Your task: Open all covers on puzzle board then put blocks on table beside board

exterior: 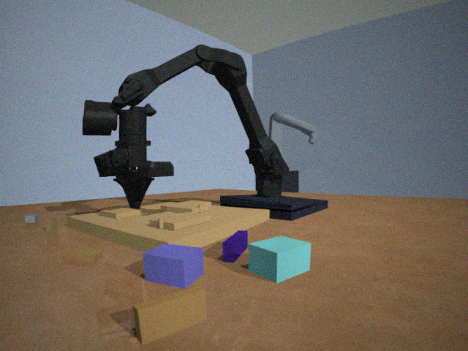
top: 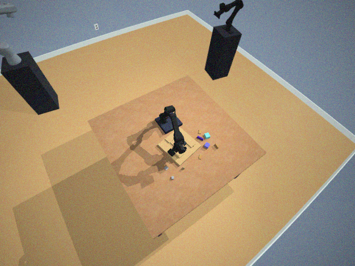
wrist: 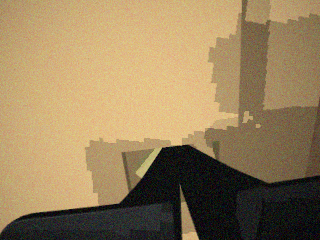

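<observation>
The tan puzzle board (top: pixel 192 153) (exterior: pixel 113 235) lies in front of the arm's base. Raised covers stand on it: a knobbed cover (exterior: pixel 192 221) nearest the exterior camera, a flat cover (exterior: pixel 121 213) at the left, and another knobbed piece (exterior: pixel 177 207) behind. My gripper (exterior: pixel 135 207) (wrist: pixel 173 150) is shut and empty, pointing straight down low over the board, beside the flat cover. In the wrist view a dark-edged recess with a pale green strip (wrist: pixel 149 161) shows just left of the fingertips, partly hidden by them. Whether the strip is a block, I cannot tell.
Beside the board lie a cyan block (top: pixel 207 135) (exterior: pixel 279 258), a blue-violet block (top: pixel 206 145) (exterior: pixel 170 266) and a purple bar (top: pixel 199 138) (exterior: pixel 235 246). Several tan pieces, one wedge-like (top: pixel 216 146) (exterior: pixel 172 315), and small grey blocks, one farther out (top: pixel 172 177), lie around.
</observation>
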Controlling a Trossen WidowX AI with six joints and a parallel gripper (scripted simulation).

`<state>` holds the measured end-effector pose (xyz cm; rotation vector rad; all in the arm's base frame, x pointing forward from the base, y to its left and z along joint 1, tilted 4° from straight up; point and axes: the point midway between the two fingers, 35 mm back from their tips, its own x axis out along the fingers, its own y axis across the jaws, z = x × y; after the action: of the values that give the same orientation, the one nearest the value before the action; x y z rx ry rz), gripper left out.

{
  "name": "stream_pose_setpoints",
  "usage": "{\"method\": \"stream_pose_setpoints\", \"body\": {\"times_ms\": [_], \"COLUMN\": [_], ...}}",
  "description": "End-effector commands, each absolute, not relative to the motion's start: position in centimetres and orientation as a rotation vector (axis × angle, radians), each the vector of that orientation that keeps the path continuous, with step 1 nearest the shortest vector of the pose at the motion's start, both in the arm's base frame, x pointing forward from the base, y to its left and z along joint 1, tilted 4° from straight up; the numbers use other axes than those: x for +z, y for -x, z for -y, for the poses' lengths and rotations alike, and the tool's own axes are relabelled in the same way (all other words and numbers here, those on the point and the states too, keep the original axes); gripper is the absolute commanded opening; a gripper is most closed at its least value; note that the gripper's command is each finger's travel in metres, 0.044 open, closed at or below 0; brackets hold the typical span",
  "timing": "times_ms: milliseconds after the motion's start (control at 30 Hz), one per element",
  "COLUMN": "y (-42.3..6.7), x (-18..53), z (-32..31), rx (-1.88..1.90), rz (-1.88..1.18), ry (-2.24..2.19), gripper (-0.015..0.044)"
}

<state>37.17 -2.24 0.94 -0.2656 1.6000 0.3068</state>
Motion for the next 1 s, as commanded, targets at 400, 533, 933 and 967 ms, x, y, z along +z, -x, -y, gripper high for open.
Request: {"method": "stream_pose_setpoints", "body": {"times_ms": [400, 533, 933, 967], "y": [-38.9, -39.2, -39.8, -39.8], "x": [0.9, 0.9, 1.7, 1.8], "z": [1.5, 1.4, 1.2, 1.2], "rx": [0.306, 0.306, 0.306, 0.306], "rz": [-1.591, -1.591, -1.591, -1.591], "ry": [0.26, 0.26, 0.26, 0.26], "gripper": [0.0, 0.0, 0.0, 0.0]}}
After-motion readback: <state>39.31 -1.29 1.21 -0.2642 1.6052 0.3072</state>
